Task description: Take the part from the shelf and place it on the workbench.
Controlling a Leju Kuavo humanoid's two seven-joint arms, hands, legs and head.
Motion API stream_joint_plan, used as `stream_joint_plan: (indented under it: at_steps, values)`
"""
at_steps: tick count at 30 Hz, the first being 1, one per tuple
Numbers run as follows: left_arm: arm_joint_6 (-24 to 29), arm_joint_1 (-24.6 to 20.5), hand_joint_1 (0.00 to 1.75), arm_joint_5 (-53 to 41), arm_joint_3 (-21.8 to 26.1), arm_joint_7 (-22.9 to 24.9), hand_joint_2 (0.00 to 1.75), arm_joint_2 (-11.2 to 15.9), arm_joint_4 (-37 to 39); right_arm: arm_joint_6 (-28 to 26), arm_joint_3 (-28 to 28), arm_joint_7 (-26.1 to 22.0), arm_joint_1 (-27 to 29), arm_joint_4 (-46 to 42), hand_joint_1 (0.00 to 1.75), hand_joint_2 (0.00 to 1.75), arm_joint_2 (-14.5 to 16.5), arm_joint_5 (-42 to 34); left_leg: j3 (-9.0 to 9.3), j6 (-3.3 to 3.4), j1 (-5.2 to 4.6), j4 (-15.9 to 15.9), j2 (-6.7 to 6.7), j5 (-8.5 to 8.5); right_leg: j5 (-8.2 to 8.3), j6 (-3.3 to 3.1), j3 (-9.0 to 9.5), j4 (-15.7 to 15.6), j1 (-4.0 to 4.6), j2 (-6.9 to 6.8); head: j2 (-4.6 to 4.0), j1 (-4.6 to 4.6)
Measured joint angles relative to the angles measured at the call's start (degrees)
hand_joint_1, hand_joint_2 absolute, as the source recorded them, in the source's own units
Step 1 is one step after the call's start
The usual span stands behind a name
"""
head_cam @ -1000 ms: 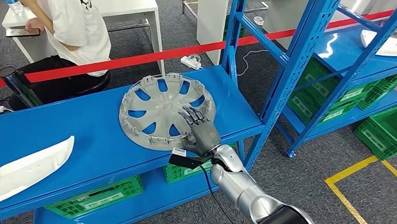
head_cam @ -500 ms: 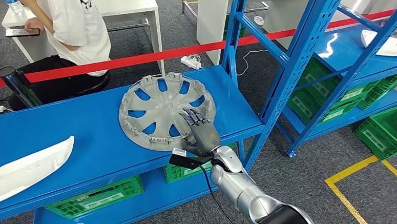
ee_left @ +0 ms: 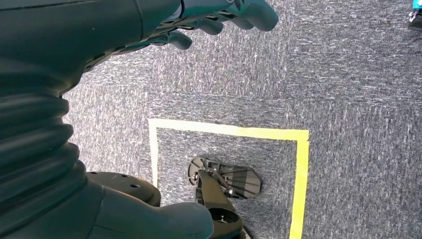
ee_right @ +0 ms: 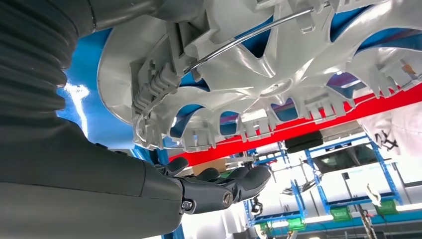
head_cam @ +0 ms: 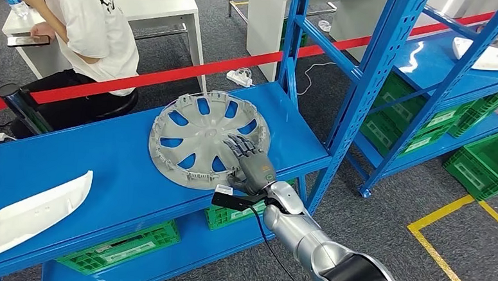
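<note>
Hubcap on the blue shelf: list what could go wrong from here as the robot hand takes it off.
1. The right robot hand lies on the hubcap near one edge only, so the wide cover may tilt or slip when lifted.
2. The blue upright stands close beside the hubcap and could catch the rim as it comes out.
3. The retaining clips and wire ring on the hubcap's upturned side could snag the fingers.

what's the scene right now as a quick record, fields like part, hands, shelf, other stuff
part: grey wheel cover, lying on the blue shelf
right hand: right hand at the cover's near edge, fingers laid over it, thumb above the rim; firm grip not certain
left hand: left hand hangs over grey carpet, holding nothing
other part: white panel at the shelf's left end
below shelf: green crates
behind: seated person, red tape
</note>
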Motion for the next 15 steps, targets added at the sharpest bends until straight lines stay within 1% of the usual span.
stream_joint_plan:
  at_steps: [15]
  values:
    - [0.26,-0.02,0.00,0.15,0.00,-0.17,1.75,0.00,-0.02,0.20,0.00,-0.30,-0.14,0.23,0.24,1.75,0.01,0.24,0.02,0.00,0.00,0.00,0.00,0.00,0.00,0.00,0.02,0.00,0.00,0.00,0.00,0.00]
